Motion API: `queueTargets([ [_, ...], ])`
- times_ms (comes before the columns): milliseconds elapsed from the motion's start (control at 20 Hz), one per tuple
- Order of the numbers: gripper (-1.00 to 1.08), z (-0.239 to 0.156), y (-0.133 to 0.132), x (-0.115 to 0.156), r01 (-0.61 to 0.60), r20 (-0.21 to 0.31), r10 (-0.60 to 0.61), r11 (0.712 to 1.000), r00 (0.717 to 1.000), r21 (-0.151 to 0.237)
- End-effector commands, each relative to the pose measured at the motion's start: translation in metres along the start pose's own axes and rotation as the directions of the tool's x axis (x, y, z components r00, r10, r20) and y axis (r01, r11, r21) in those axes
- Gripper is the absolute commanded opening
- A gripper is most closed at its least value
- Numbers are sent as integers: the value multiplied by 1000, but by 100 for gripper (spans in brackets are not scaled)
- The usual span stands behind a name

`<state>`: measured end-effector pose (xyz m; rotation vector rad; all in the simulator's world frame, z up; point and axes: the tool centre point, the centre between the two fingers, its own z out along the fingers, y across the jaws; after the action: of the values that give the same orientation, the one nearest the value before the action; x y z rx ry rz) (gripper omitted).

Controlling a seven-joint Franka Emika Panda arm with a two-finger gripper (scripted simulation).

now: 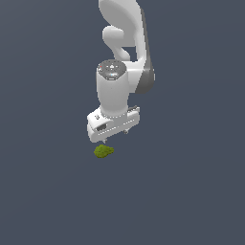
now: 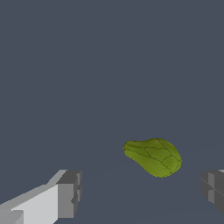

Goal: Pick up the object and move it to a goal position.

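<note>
Finding 1, position of the object: the object [image 1: 103, 151], an olive-green lumpy blob, lies on the flat grey counter [image 1: 191, 191] just below the centre of the exterior view, directly under the lower edge of the tool [image 1: 115, 135] and slightly toward that frame's left. The two appear apart; no contact is visible.

Finding 2, state of the tool: in the wrist view the tool [image 2: 141, 191] stands open, one finger [image 2: 70, 193] in the lower left of the frame and the other at the lower right edge, with a wide gap between. Nothing is held.

Finding 3, governing relation: in the wrist view the object [image 2: 154, 156] sits right of centre in the lower half, within the span of the two fingers but nearer the right-hand one, and beyond the line joining the tips. Its long axis runs roughly along the line between the fingers, tilted, the narrow end toward frame left and the bulbous end toward frame right. In my judgement, the coming move requires a descent with a small correction to centre the object; closing would then take it along its length rather than across its narrow waist.

Finding 4, count: one arm, one tool with two fingers, one object. No goal marker is visible in either view
</note>
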<state>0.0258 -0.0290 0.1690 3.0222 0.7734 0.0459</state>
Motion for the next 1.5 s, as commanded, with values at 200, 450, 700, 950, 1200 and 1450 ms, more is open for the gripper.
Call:
queueTargets([
  [200, 100, 13, 10, -4, 163, 7, -163, 987, 987, 3],
  [450, 100, 23, 17, -7, 284, 10, -284, 959, 959, 7],
  [700, 100, 33, 24, -10, 401, 11, -401, 916, 916, 13],
  [950, 100, 43, 31, -14, 511, 10, -511, 860, 860, 19],
  [1200, 100, 53, 38, -17, 613, 7, -613, 790, 790, 25],
  [1450, 100, 63, 45, -21, 704, 2, -705, 709, 710, 30],
])
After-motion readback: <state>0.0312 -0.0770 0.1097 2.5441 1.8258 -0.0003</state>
